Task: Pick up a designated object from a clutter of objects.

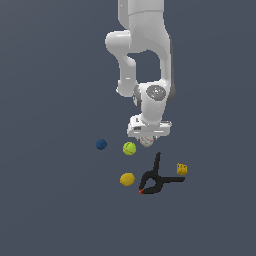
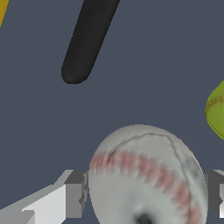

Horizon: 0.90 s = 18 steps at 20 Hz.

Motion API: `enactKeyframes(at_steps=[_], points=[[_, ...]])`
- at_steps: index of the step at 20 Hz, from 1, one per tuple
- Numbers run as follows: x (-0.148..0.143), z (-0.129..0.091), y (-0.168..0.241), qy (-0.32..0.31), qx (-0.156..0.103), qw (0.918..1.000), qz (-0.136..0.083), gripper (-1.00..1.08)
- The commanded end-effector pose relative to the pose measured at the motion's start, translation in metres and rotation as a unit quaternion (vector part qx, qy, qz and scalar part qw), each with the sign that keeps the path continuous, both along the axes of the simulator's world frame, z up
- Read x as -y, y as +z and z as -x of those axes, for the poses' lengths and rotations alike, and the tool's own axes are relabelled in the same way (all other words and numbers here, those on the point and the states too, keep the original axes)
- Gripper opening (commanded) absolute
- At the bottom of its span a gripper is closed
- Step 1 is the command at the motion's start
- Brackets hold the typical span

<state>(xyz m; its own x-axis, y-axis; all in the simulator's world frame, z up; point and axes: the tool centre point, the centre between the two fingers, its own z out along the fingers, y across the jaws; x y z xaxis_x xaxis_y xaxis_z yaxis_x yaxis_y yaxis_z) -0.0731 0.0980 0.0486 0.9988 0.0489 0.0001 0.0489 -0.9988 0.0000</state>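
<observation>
Showing the arm lowered over the clutter, the exterior view has the gripper (image 1: 148, 138) directly above the baseball (image 1: 146, 141), only the lower part of which shows beneath the hand. The approach is vertical, probably because neighbours crowd the ball: the yellow-green ball (image 1: 129, 148) lies just beside it at about 8 o'clock, and a handle of the black spring clamp (image 1: 156, 176) reaches up toward it from about 5 o'clock. A top-down descent keeps the fingers clear of both.

In the wrist view the baseball (image 2: 146, 175) fills the space between the two fingers (image 2: 73, 194), its red stitching running diagonally across the face. One finger stands at the ball's 9 o'clock, the other at its 3 o'clock, each right at the ball's edge. Whether the pads are pressing the ball or merely flank it cannot be told, so the grip state is undecided. The clamp handle (image 2: 89, 39) and the edge of the yellow-green ball (image 2: 216, 109) appear beyond, apart from the fingers.

Further out in the exterior view lie the dark blue ball (image 1: 101, 144), the orange-yellow ball (image 1: 127, 179) and the small yellow block (image 1: 182, 169), well apart from the gripper.
</observation>
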Motion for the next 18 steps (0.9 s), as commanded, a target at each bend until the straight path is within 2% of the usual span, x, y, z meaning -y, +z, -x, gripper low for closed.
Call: enactKeyframes(at_steps=[1, 9, 18], points=[[0.0, 0.0, 0.001, 0.0, 0.0, 1.0, 0.0, -1.0], [0.002, -0.009, 0.024, 0.0, 0.0, 1.0, 0.0, -1.0], [0.009, -0.031, 0.084, 0.0, 0.0, 1.0, -0.001, -1.0]])
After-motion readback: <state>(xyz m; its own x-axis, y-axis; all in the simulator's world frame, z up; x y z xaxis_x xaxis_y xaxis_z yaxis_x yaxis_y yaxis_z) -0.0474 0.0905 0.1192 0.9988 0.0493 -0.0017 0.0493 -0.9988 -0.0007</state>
